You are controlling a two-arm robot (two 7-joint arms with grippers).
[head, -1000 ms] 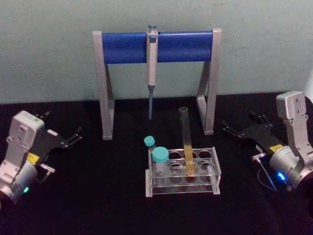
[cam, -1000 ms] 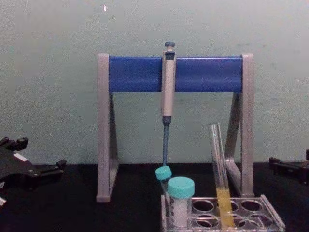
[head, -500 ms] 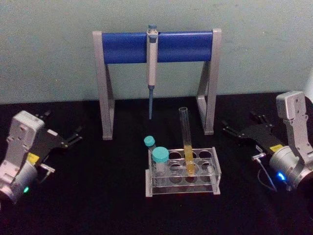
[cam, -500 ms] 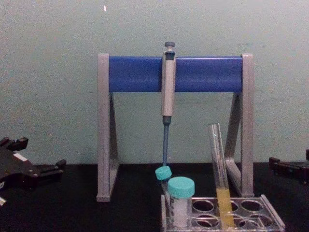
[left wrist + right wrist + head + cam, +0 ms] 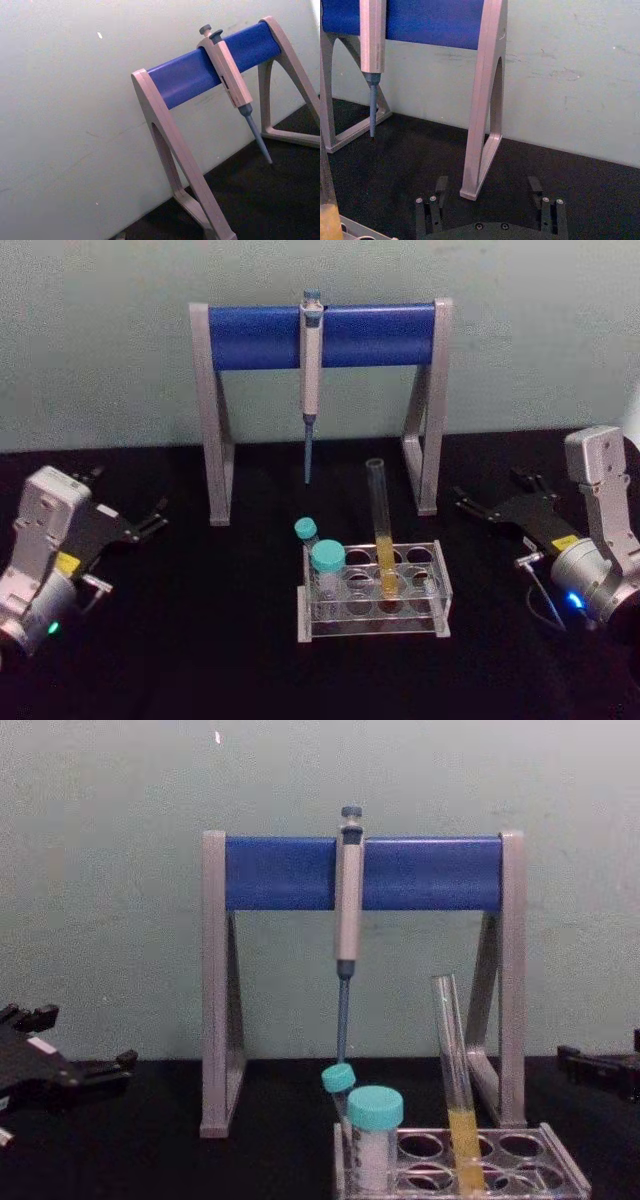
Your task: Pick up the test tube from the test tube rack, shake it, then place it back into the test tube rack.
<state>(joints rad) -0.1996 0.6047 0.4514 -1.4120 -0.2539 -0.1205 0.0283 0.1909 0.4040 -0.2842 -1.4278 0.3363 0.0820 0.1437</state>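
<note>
both claws sit low on the table with fingers spread wide, the left claw (image 5: 135, 523) and right claw (image 5: 492, 507) well apart from the rack (image 5: 372, 615), where the tube (image 5: 381, 530) leans upright, probably waiting to be picked.

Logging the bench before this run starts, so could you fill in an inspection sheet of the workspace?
Surface: black tabletop, nothing spilled.
Job's things: long clear glass test tube with yellow liquid stands in the low clear plastic rack.
Clutter: two teal-capped tubes in the rack; grey pipette hanging on the grey-and-blue stand.
Grippers: left gripper and right gripper low at the table's sides, jaws open, empty.
Cables: thin wire by the right wrist.
Surroundings: pale green wall.
</note>
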